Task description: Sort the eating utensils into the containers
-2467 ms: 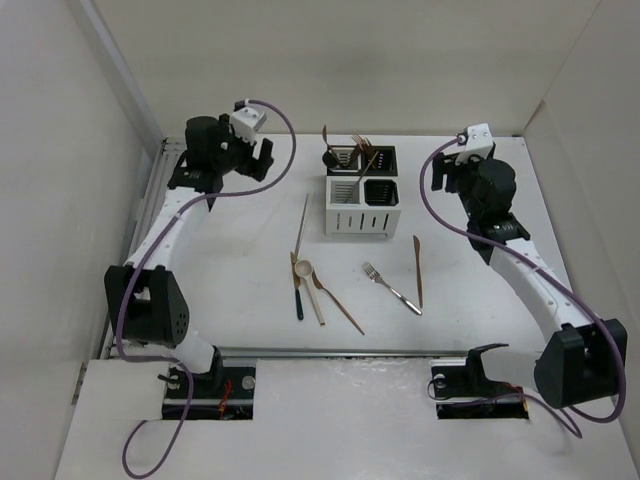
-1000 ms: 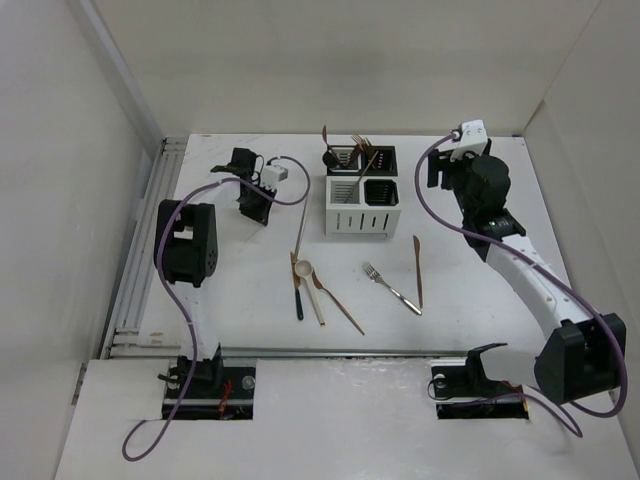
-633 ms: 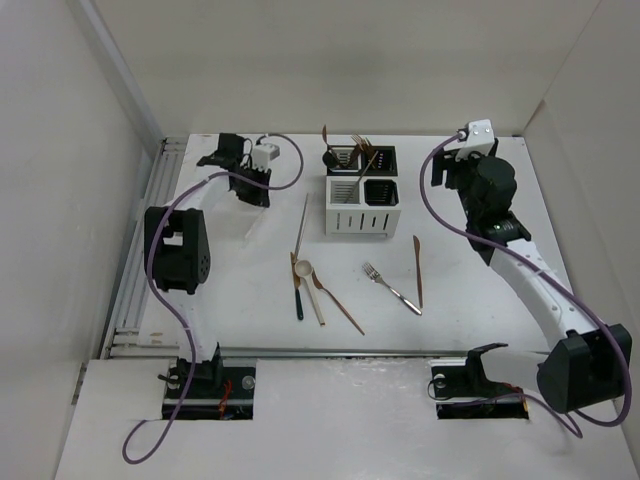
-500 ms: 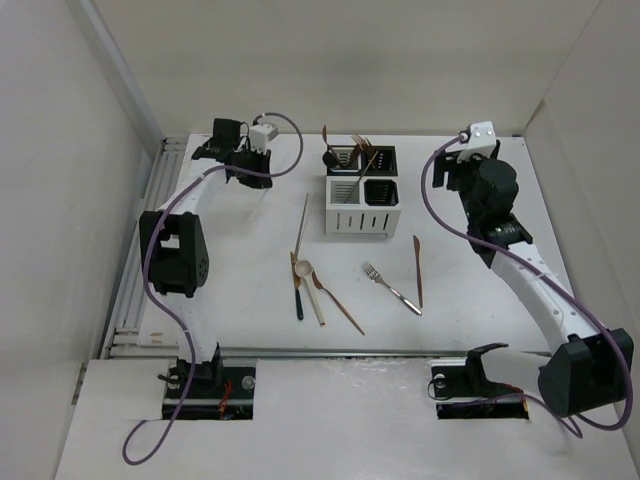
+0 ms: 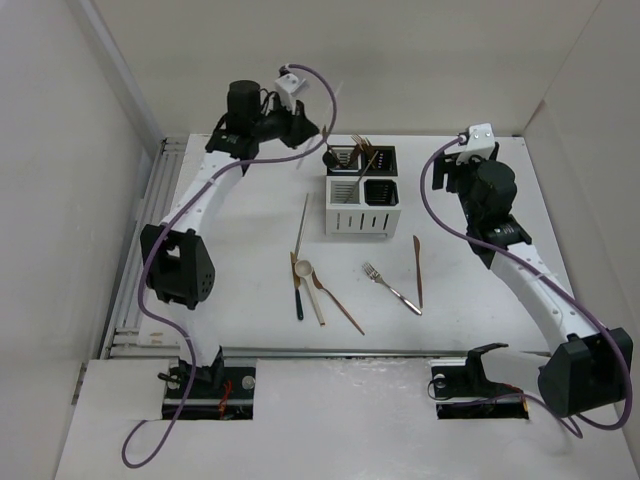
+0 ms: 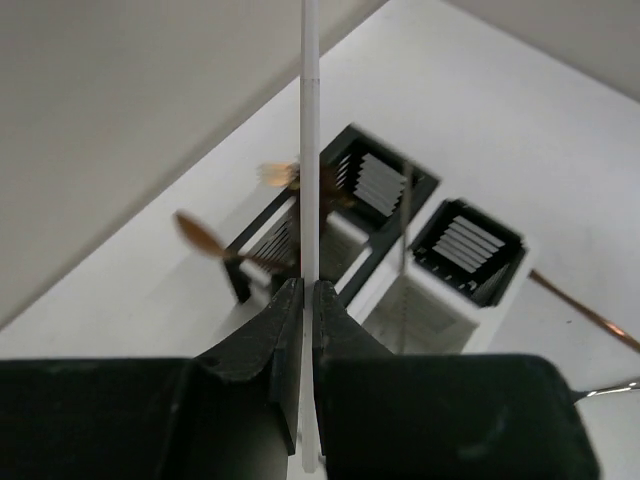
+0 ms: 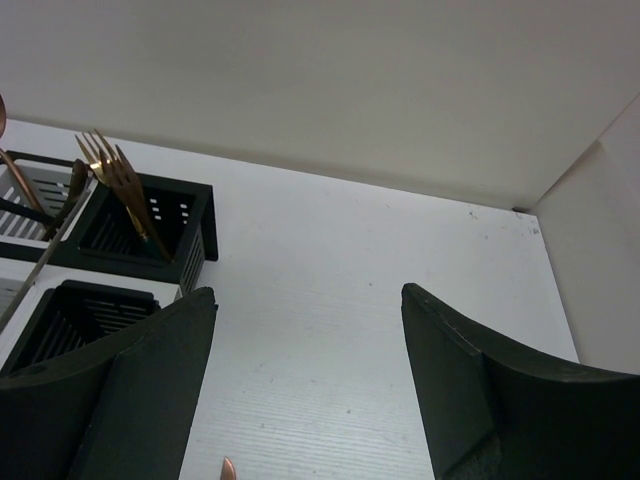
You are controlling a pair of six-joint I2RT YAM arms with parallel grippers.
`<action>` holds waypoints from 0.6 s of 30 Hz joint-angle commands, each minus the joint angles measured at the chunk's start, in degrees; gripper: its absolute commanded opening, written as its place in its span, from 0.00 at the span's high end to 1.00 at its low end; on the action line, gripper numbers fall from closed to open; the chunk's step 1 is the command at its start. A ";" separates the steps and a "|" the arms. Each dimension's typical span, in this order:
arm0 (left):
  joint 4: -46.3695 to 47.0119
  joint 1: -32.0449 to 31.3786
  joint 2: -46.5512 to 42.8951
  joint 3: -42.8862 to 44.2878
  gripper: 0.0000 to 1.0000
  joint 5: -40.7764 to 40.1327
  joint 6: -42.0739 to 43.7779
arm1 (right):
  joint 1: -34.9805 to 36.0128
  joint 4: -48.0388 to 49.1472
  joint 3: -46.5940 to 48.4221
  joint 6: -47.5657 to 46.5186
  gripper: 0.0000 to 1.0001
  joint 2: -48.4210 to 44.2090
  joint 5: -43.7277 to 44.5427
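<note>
Our left gripper [image 6: 306, 290] is clamped on a pale chopstick [image 6: 310, 150], which runs straight up between the closed fingers and well past their tips. In the top view the left arm is raised near the back wall, and the held chopstick slants in the air just left of and behind the caddy [image 5: 362, 222].

The caddy stands toward the back of the table [image 5: 230, 250]. Its rear right black compartment holds forks [image 7: 120, 175], and a copper-brown spoon [image 6: 200, 235] leans out of the rear left one. A thin utensil leans out of the front left compartment, and the front right one looks empty.

Our right gripper [image 7: 307, 295] hangs above the table to the right of the caddy, fingers wide apart and holding nothing.

The remaining utensils lie flat in front of the caddy. On the left are a second chopstick [image 5: 303, 222], a white-bowled spoon [image 5: 304, 270], a dark-handled piece [image 5: 298, 300] and a copper spoon [image 5: 340, 305]. A silver fork [image 5: 393, 287] and a copper knife [image 5: 418, 262] lie farther right.
</note>
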 commanded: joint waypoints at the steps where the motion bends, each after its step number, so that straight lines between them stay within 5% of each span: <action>1: 15.22 -3.24 -0.72 -2.02 1.00 8.25 -4.83 | 0.39 1.80 0.12 0.31 0.20 -1.46 0.88; 8: 32.20 -6.68 3.24 -7.20 1.00 8.79 -10.36 | 0.39 1.28 -1.28 0.31 0.20 -5.58 2.02; 18: 42.41 -10.72 5.08 -16.79 1.00 6.77 -12.75 | 0.39 -1.89 -0.05 -4.35 0.18 -6.65 3.17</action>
